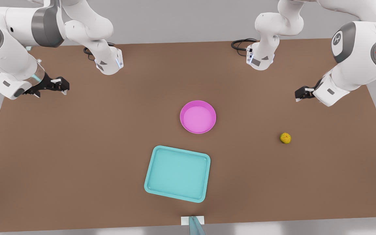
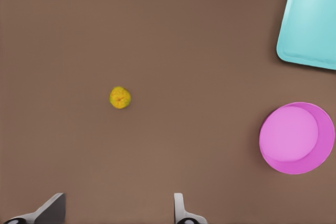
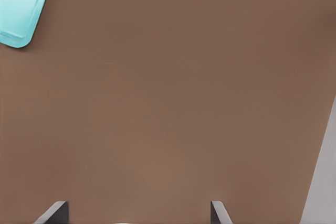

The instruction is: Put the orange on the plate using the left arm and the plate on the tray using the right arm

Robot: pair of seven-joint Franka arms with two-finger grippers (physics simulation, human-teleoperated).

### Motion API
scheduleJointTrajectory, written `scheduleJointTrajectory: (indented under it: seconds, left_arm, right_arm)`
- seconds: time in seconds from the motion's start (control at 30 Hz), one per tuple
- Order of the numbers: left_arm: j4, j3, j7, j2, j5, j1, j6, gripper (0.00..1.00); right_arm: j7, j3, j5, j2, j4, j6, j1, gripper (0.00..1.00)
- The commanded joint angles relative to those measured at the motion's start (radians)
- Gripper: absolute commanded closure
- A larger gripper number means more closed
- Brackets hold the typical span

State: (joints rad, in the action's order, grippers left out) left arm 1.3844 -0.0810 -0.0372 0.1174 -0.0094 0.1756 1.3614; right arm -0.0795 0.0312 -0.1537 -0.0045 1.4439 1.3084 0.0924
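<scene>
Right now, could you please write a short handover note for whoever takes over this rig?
Left gripper: open, empty, waiting above the table at the front view's right, nearest the orange.
Right gripper: open, empty, waiting at the front view's left.
Orange lies on the bare table, apart from the plate. The plate is empty, mid-table, just beyond the tray, also empty.
Done: nothing.
Left: orange onto plate, then plate onto tray.

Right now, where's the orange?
The orange sits alone on the brown table toward the front view's right, well apart from the pink plate, nearest the left gripper.
</scene>
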Motion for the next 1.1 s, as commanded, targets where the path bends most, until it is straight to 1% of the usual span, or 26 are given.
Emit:
scheduleJointTrajectory:
  seconds: [0.0, 0.03, 0.07, 0.1, 0.17, 0.2, 0.23, 0.3, 0.33, 0.37, 0.5, 1.07]
  left_arm:
    - [-0.001, 0.000, -0.043, 0.008, 0.002, 0.002, 0.027, 0.00]
    - [-0.005, -0.003, -0.044, 0.039, 0.006, -0.001, 0.028, 0.00]
    - [-0.007, -0.032, -0.047, 0.091, 0.006, -0.001, 0.039, 0.00]
    - [0.002, -0.071, -0.043, 0.177, 0.003, -0.010, 0.118, 0.00]
    - [0.128, -0.074, -0.029, 0.306, -0.007, -0.065, 0.461, 0.00]
    - [0.261, -0.074, -0.023, 0.338, -0.006, -0.067, 0.703, 0.00]
    - [0.300, -0.074, 0.018, 0.364, -0.004, -0.068, 0.778, 0.00]
    - [0.349, -0.074, 0.143, 0.386, 0.000, -0.097, 0.791, 0.00]
    - [0.375, -0.074, 0.171, 0.386, 0.000, -0.102, 0.821, 0.00]
    - [0.430, -0.074, 0.171, 0.386, 0.002, -0.102, 0.893, 0.00]
    - [0.496, -0.074, 0.172, 0.381, 0.002, -0.100, 0.875, 0.00]
    - [0.502, -0.074, 0.168, 0.487, 0.002, -0.102, 0.863, 0.00]
  right_arm:
    - [-0.029, 0.001, 0.000, 0.000, 0.000, 0.028, -0.069, 0.00]
    - [-0.029, 0.001, 0.000, 0.000, 0.000, 0.026, -0.069, 0.00]
    - [-0.029, 0.001, 0.000, 0.000, 0.000, 0.028, -0.069, 0.00]
    - [-0.029, 0.001, 0.000, 0.000, 0.000, 0.028, -0.069, 0.00]
    - [-0.029, 0.001, 0.002, 0.001, 0.000, 0.026, -0.069, 0.00]
    - [-0.031, 0.001, 0.000, 0.003, 0.000, 0.028, -0.071, 0.00]
    - [-0.031, 0.001, 0.002, 0.003, 0.000, 0.028, -0.071, 0.00]
    - [-0.034, 0.001, 0.002, 0.003, 0.000, 0.028, -0.071, 0.00]
    - [-0.034, 0.001, 0.002, 0.003, 0.000, 0.028, -0.071, 0.00]
    - [-0.034, 0.001, 0.002, 0.003, 0.000, 0.028, -0.071, 0.00]
    - [-0.034, 0.001, 0.000, 0.005, 0.000, 0.029, -0.066, 0.00]
    - [-0.033, 0.001, 0.000, 0.008, 0.000, 0.028, -0.068, 0.00]
